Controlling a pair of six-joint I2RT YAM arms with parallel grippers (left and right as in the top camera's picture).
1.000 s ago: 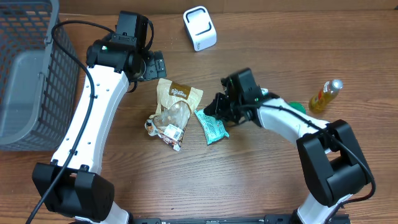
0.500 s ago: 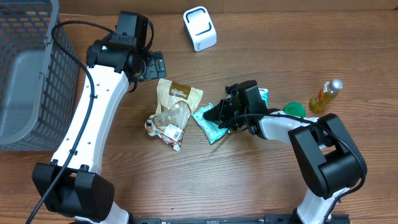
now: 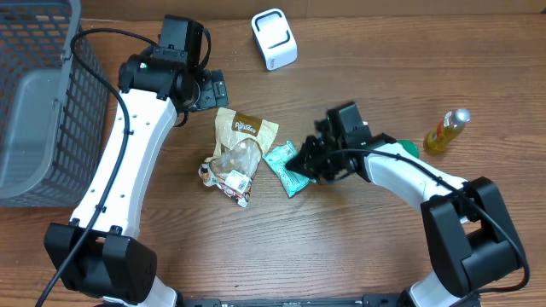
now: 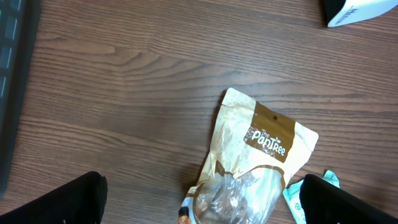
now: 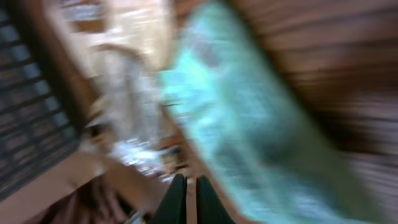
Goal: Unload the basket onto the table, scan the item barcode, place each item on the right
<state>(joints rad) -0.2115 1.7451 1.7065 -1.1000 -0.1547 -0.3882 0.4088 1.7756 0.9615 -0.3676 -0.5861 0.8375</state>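
A teal snack packet (image 3: 284,167) lies flat on the wooden table, blurred in the right wrist view (image 5: 249,118). My right gripper (image 3: 304,162) sits low at its right edge, fingers (image 5: 177,200) shut with nothing seen between them. A brown "The PanTree" pouch (image 3: 245,128) with a clear lower half (image 3: 230,164) lies just to the left. My left gripper (image 3: 211,89) hovers open above the pouch's top (image 4: 264,140), its fingers (image 4: 74,200) wide apart. The white barcode scanner (image 3: 274,38) stands at the back.
A grey wire basket (image 3: 43,94) fills the left side. A yellow bottle (image 3: 447,130) and a green lid (image 3: 409,147) lie at the right. The scanner's corner (image 4: 360,9) shows at the top right of the left wrist view.
The right arm swung round while its shut gripper stayed low beside the teal packet, which slid slightly to the left. The left arm has not moved.
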